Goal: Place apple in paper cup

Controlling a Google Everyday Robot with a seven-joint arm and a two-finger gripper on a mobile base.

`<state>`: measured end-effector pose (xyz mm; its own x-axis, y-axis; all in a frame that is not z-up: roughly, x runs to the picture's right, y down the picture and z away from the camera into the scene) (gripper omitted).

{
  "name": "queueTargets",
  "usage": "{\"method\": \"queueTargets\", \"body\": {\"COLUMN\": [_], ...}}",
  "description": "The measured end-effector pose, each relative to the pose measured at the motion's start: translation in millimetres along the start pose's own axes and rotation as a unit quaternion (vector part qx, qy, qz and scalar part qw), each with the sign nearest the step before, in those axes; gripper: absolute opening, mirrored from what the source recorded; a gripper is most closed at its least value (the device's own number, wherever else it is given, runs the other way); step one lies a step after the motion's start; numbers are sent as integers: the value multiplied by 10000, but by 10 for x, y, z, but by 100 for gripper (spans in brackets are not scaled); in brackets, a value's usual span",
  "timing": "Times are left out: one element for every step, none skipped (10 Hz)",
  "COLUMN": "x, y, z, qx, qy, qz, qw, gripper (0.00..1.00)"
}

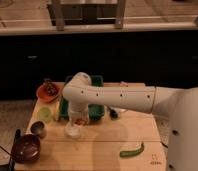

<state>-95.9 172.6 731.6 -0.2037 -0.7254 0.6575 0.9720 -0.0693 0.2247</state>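
The arm reached from the right across the wooden desk (pixel 109 145), and its hand (pixel 78 119) pointed down at the front edge of the green tray (pixel 98 80). The hand was clamped on the apple (pixel 81 120), which showed only as a small orange patch between the fingers. So the apple was in the air, held just above the paper cup (pixel 72 131) and perhaps a little to the right of the cup's middle. I could not tell if the fruit already touched the rim. The paper cup stood upright on the desk, just in front of the tray.

The apple looked firm, smooth and rather light, so a grip across its widest part seemed right, but the fingers were too close together for that to be the grip in use. Its skin may be slippery, but it is not fragile, and a short drop should not hurt it. The paper cup was the delicate thing: thin, light, easy to tip or to crush. The fruit seemed nearly as wide as the cup's mouth, so in my judgement it needed to be centred well before release, and lowered close to the rim without pressing on it.

Other things stood near. A pale green cup (pixel 45 114) and a small metal cup (pixel 38 129) were to the left of the paper cup, and a dark bowl (pixel 26 148) was at the front left corner. A green chilli (pixel 132 151) lay well apart, at the front right.
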Motion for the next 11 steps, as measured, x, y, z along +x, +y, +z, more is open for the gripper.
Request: {"method": "queueTargets", "body": {"x": [12, 22, 28, 36, 40, 49, 55, 64, 69, 69, 67], "y": [-11, -18, -23, -27, -25, -32, -40, -40, -35, -30, -31], "z": [7, 9, 11, 14, 12, 13, 15, 12, 11, 8, 5], "qx": [45, 93, 132, 177, 205, 254, 289, 334, 373, 392, 416], "qy": [-9, -23, -40, -54, -62, -84, -104, -127, -150, -170, -203], "qz": [-28, -50, -71, -90, -109, -140, -169, -200, -218, -228, -251], "qw": [10000, 9999, 9999, 9998, 9997, 9995, 9994, 9992, 9990, 9988, 9986], "gripper": [1, 1, 1, 1, 1, 1, 1, 1, 1, 1, 5]}}
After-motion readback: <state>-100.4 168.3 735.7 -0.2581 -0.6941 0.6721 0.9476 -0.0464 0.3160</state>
